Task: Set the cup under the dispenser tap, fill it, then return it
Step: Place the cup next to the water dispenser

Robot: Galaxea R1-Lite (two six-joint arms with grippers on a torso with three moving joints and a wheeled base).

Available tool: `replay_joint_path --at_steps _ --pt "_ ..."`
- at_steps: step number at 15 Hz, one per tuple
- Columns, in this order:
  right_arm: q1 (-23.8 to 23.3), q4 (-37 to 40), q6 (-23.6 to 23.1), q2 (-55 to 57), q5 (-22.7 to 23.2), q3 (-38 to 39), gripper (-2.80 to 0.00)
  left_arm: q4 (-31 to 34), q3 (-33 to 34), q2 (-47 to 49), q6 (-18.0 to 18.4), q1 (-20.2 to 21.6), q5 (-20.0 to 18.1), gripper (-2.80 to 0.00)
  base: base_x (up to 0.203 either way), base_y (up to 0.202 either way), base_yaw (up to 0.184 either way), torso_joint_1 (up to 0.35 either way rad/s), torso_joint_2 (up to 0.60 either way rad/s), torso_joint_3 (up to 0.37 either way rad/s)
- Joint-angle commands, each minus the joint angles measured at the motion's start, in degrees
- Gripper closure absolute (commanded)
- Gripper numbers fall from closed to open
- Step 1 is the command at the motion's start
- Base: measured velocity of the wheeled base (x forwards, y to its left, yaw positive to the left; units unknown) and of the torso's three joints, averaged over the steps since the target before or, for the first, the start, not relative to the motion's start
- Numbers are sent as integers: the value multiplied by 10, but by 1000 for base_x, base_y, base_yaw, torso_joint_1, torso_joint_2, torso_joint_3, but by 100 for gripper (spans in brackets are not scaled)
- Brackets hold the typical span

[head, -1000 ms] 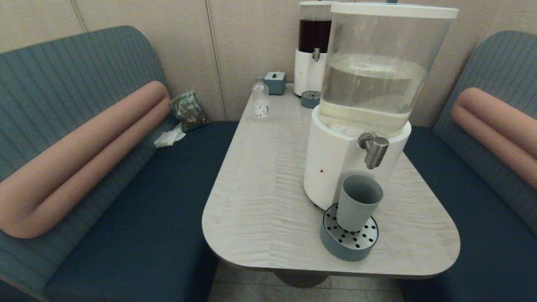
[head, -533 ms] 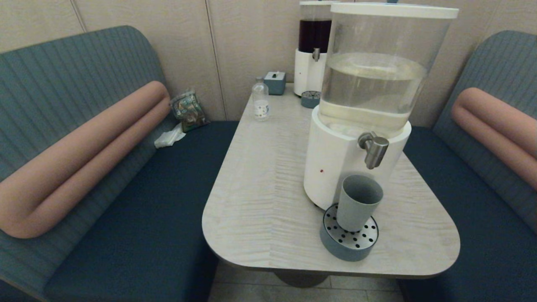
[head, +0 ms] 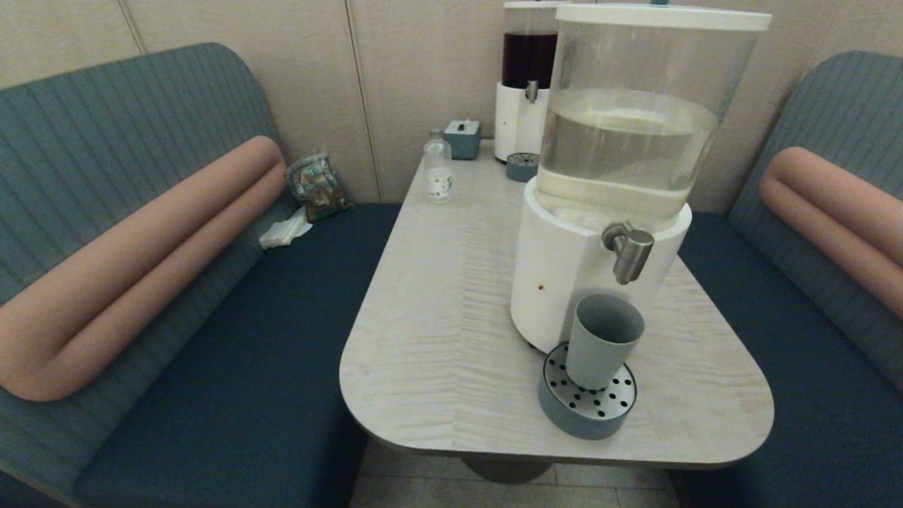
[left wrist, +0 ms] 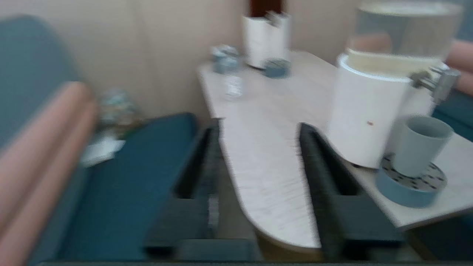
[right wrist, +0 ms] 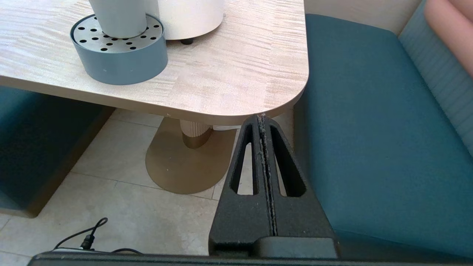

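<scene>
No change in head view since earlier frames. Cup (head: pixel 603 340) upright on drip tray (head: pixel 588 403), below tap (head: pixel 628 250). Left gripper (left wrist: pixel 258 147) wide open, empty, off bench (head: pixel 437 339); right gripper (right wrist: pixel 263 122) closed, empty, low. Filling step pending; next needs tap opened.

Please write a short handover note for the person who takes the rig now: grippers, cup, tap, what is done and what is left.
Left gripper: open, empty, low off the table's near edge.
Right gripper: shut, empty, below the table corner.
Cup: upright on the drip tray, under the dispenser tap; no stream visible.
Done: cup placed. Fill level cannot be seen.
Left: fill if needed, then return the cup.
</scene>
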Motion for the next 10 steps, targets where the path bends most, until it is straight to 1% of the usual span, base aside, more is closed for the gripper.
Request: replay_joint_path --at_steps 1,2,3,4,5,7,10 --pt "0 0 0 -1 1 0 0 -27 2 108 6 -2 -55 -280 0 0 0 0 0 0" --pt "0 0 0 -1 1 0 0 -37 13 129 29 -3 -112 -280 0 0 0 0 0 0" --pt "0 0 0 -1 1 0 0 -41 24 140 54 -3 -158 -280 0 0 0 0 0 0" --pt "0 0 0 -1 1 0 0 -43 32 150 77 -3 -218 -280 0 0 0 0 0 0" --pt "0 0 0 -1 1 0 0 -45 34 171 97 -4 -256 -280 0 0 0 0 0 0" --pt "0 0 0 -1 1 0 0 -74 36 219 138 -4 -279 -280 0 0 0 0 0 0" --pt "1 0 0 -1 1 0 0 -160 40 323 203 -4 -286 -280 0 0 0 0 0 0"
